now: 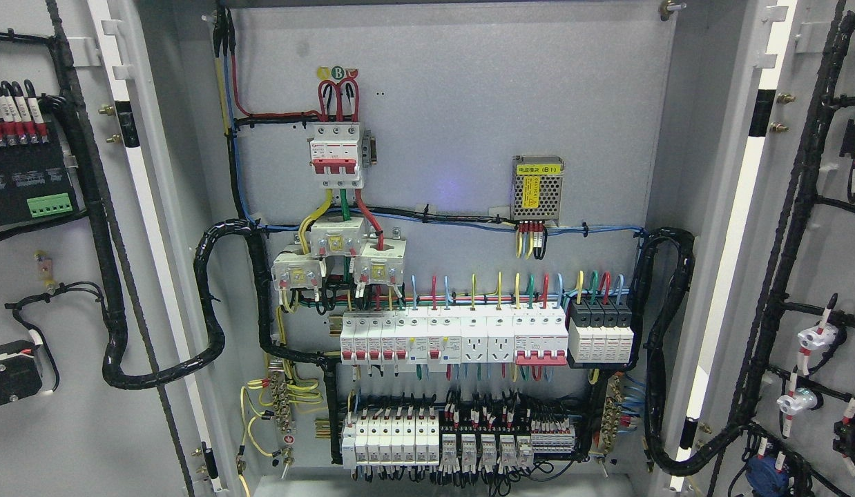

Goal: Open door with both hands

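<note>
Both doors, the left door (pixel 68 276) and right door (pixel 814 276), stand swung wide, exposing the breaker panel (pixel 455 338). You see neither hand, so their fingers can't be judged. Reaching blind risks snagging the door cable looms (pixel 110 310).

Pale grey cabinet back panel (pixel 455 138); white breakers (pixel 372 338) with red levers; black cable loom (pixel 213 331); a metal power supply (pixel 536 188) with a yellow label, seemingly.

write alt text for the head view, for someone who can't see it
An electrical cabinet stands with both doors swung wide, left door and right door, baring rows of circuit breakers and bundled wiring. No robot hand is in view.
</note>
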Controlling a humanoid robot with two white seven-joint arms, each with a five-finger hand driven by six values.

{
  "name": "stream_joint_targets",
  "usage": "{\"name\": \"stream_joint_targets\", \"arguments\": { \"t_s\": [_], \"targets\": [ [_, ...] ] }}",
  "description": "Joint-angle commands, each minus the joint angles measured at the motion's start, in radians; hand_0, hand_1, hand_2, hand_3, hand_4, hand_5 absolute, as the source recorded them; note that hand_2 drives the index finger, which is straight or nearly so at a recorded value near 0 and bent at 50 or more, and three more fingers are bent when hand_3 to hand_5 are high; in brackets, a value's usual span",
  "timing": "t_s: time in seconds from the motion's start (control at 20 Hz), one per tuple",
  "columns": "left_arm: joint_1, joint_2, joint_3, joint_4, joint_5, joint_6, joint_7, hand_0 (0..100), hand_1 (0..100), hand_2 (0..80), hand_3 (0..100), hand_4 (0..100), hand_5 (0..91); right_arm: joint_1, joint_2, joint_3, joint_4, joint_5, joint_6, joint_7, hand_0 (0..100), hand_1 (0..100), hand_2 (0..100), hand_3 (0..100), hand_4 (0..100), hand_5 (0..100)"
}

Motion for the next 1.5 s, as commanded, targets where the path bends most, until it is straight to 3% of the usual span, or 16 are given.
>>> {"name": "stream_joint_targets", "arguments": {
  "t_s": [0.0, 0.1, 0.25, 0.5, 0.65, 1.45],
  "targets": [
    [-0.004, 0.009, -0.008, 0.039, 0.0, 0.0, -0.001, 0, 0, 0.0, 0, 4, 0.0, -0.016, -0.002, -0.014, 0.024, -0.039, 0.001, 0.002, 0, 0, 0, 0, 0, 0],
    [-0.004, 0.009, -0.01, 0.037, 0.0, -0.002, -0.002, 0, 0, 0.0, 0, 4, 0.0, -0.019, 0.0, -0.014, 0.024, -0.069, 0.001, 0.009, 0, 0, 0, 0, 0, 0],
    [-0.004, 0.009, -0.013, 0.034, 0.003, -0.003, -0.002, 0, 0, 0.0, 0, 4, 0.0, -0.019, 0.004, -0.014, 0.024, -0.079, 0.001, 0.078, 0, 0, 0, 0, 0, 0],
    [-0.002, 0.009, -0.033, 0.027, 0.007, -0.012, -0.002, 0, 0, 0.0, 0, 4, 0.0, -0.019, 0.004, -0.014, 0.021, -0.08, 0.001, 0.101, 0, 0, 0, 0, 0, 0],
    [-0.001, 0.014, -0.06, 0.022, 0.015, -0.02, -0.002, 0, 0, 0.0, 0, 4, 0.0, -0.018, 0.007, -0.014, 0.021, -0.106, 0.001, 0.187, 0, 0, 0, 0, 0, 0],
    [0.082, 0.023, -0.195, -0.118, 0.046, -0.072, -0.002, 0, 0, 0.0, 0, 4, 0.0, -0.009, 0.009, -0.003, 0.009, -0.106, 0.001, 0.198, 0, 0, 0, 0, 0, 0]
  ]
}}
